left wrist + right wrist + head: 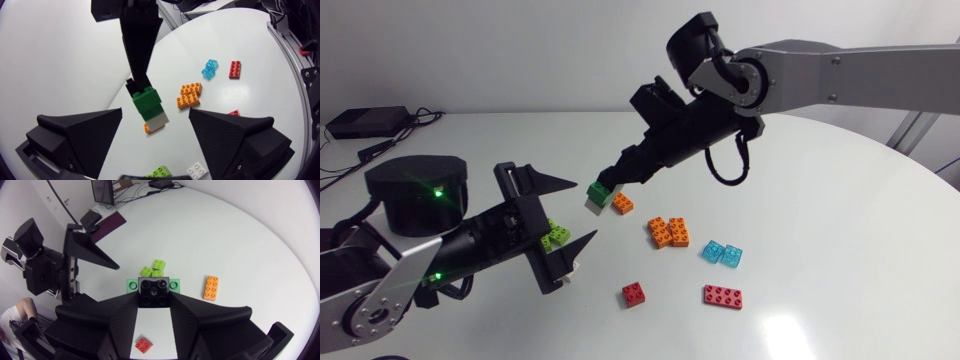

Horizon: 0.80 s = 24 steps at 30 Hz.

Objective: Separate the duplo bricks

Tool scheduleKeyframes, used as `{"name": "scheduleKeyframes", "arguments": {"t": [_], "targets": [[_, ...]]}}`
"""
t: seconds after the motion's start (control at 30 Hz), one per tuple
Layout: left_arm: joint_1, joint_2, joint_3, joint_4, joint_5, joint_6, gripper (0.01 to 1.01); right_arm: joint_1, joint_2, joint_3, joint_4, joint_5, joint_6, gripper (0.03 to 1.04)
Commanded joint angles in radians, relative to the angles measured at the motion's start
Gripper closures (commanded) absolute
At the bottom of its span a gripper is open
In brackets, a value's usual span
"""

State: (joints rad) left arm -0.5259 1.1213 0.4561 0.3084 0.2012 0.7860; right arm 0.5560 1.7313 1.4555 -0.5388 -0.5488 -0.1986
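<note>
My right gripper (pixel 612 180) is shut on the top of a brick stack (pixel 599 194), green over white, held above the table. In the right wrist view the gripper (pixel 152 299) clamps a dark studded top, and the green brick (pixel 175 284) sticks out on both sides. My left gripper (pixel 582 212) is open, its fingers (pixel 80 135) spread wide on either side of the hanging stack (pixel 150 109) without touching it. Below the stack lies a small orange brick (pixel 152 129).
Loose bricks lie on the white table (pixel 820 200): lime ones (pixel 557 233) under my left gripper, orange ones (pixel 668 231), cyan ones (pixel 722 252), a red square one (pixel 633 293) and a red long one (pixel 722 296). A white brick (pixel 197 170) lies beside the lime one.
</note>
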Motion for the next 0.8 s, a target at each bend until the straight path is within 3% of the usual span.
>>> {"name": "scheduleKeyframes", "arguments": {"t": [0.0, 0.33, 0.77], "targets": [[-0.009, 0.060, 0.036, 0.040, -0.011, -0.064, 0.108, -0.008, -0.052, -0.020, 0.026, -0.014, 0.042, 0.89], [-0.022, 0.135, 0.104, 0.159, -0.100, -0.228, 0.152, -0.011, -0.090, -0.066, 0.071, -0.025, 0.067, 0.89], [-0.039, 0.170, 0.131, 0.204, -0.146, -0.312, 0.241, -0.016, -0.121, -0.116, 0.135, -0.026, 0.107, 0.89]]}}
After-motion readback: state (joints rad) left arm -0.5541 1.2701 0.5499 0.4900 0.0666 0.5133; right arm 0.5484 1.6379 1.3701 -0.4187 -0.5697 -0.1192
